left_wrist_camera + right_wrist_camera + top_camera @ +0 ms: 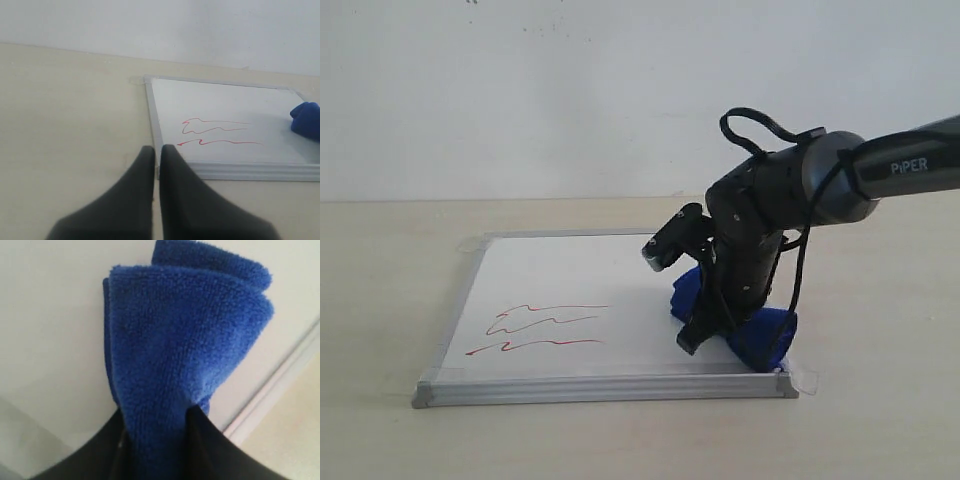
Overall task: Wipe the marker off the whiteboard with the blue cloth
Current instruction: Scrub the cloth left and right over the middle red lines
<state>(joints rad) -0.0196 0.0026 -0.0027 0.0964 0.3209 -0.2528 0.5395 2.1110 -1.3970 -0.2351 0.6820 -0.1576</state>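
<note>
The whiteboard [570,290] lies flat on the table, silver-framed. Red marker [545,325] squiggles cross its left half; they show too as marker [215,132] lines on the whiteboard [225,100] in the left wrist view. My right gripper [715,325] is shut on the blue cloth [765,335], pressing it onto the board's front right area, well right of the lines. In the right wrist view the blue cloth [185,340] bulges out from the right gripper [155,435]. My left gripper [156,150] is shut and holds nothing, hovering off the board's front left corner; it is out of the exterior view.
The beige tabletop [380,300] surrounds the board. A white wall [520,90] stands behind. Clear tape tabs [807,379] stick out at the board's corners. The right arm [880,170] reaches in from the right.
</note>
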